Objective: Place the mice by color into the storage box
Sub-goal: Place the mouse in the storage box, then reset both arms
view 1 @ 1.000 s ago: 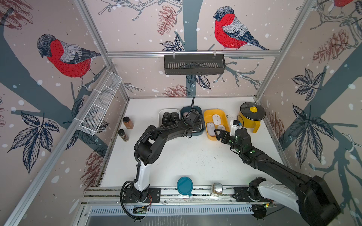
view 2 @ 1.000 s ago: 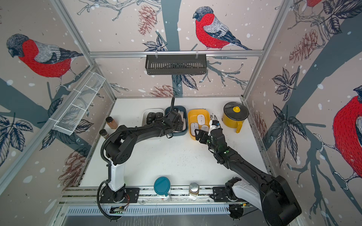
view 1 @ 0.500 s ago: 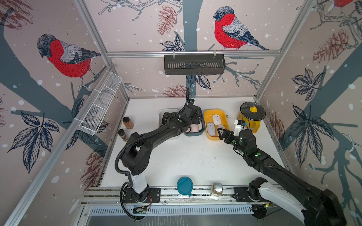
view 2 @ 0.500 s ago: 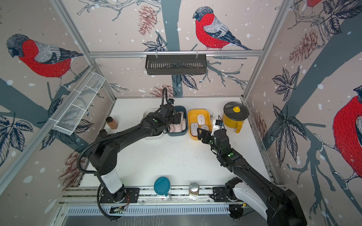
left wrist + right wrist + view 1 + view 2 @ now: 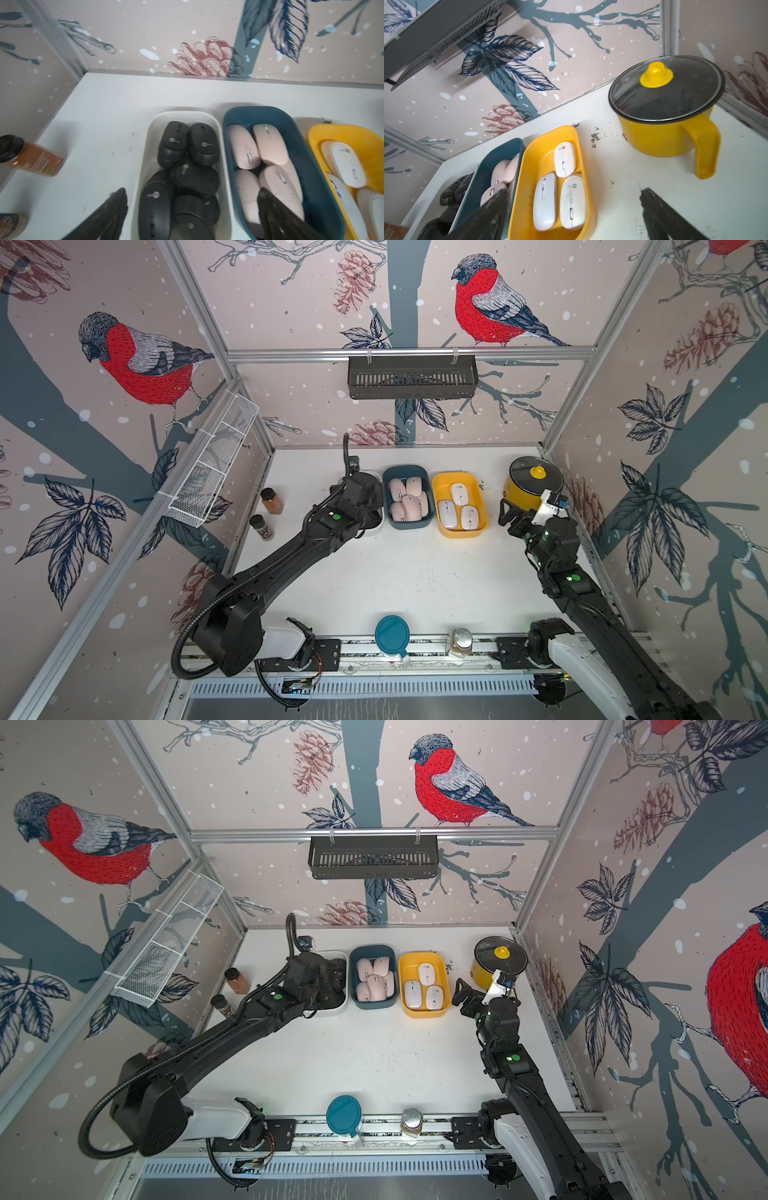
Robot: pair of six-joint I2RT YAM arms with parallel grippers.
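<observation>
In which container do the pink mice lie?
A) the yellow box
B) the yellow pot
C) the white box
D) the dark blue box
D: the pink mice lie in the dark blue box; the white box holds black mice and the yellow box holds white mice.

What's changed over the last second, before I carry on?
Left claw slid from over the blue bin to its left, above the white bin of black mice, and opened. Right claw backed away from the yellow bin toward the yellow pot and opened; both empty. Bins, pot and spice jars unmoved.
</observation>
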